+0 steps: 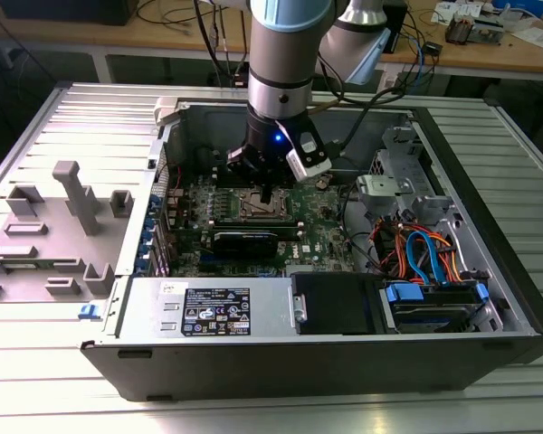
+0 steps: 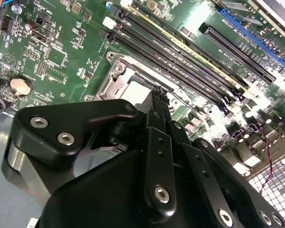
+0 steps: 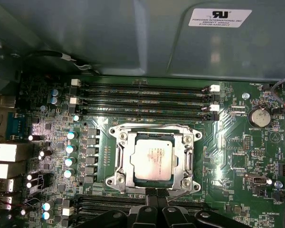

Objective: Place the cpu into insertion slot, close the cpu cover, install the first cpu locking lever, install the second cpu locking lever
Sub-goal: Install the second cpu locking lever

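Observation:
The cpu (image 3: 153, 159), a square chip with a dull silver top, lies flat in the insertion slot (image 3: 115, 178) on the green motherboard. The cpu cover (image 3: 154, 129), a silver frame plate, lies down around the chip. In both wrist views my gripper (image 3: 154, 191) is shut, its black fingertips pressed together right at the socket's edge, beside a thin metal lever rod (image 3: 180, 193). The second wrist view shows the gripper (image 2: 156, 95) tip just over the socket frame (image 2: 115, 78). In the exterior view the gripper (image 1: 267, 193) hangs directly above the socket (image 1: 256, 207) inside the open computer case.
Long black memory slots (image 3: 142, 102) run beside the socket. A black expansion card (image 1: 244, 240), the power supply (image 1: 208, 307) and a tangle of orange and blue cables (image 1: 425, 253) crowd the case. A grey fixture plate (image 1: 72, 199) lies at the exterior view's left.

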`<state>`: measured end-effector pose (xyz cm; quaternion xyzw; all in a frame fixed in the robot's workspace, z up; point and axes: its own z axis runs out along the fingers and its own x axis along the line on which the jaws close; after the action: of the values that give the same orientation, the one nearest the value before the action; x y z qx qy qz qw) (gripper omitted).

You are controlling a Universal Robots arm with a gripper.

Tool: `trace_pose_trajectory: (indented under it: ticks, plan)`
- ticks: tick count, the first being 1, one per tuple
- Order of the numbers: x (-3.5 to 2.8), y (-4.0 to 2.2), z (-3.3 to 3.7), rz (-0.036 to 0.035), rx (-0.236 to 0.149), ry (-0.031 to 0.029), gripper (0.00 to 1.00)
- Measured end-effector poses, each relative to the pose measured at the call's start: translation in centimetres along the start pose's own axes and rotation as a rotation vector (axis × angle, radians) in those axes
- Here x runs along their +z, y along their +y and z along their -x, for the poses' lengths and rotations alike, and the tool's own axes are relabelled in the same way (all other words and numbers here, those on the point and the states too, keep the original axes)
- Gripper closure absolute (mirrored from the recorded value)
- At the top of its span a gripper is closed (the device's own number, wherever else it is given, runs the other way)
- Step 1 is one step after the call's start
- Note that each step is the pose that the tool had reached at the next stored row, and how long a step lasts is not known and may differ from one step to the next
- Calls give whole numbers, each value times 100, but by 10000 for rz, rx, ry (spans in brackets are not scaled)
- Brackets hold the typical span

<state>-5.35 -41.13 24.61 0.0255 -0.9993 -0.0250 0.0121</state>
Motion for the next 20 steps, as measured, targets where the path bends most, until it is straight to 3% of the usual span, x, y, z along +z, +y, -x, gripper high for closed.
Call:
trace_pose_trajectory:
  ticks: [4,5,8,11,18,20]
  plan:
    - [-1,-2,0,-8,0,2,89]
    - [-7,-2,1,-60,-1,4,89]
    - [-54,1,-2,-71,2,5,89]
    - [-65,0,-2,-189,5,10,89]
    - [-20,-51,-13,-194,4,11,89]
    - [-7,-92,-18,-193,4,10,89]
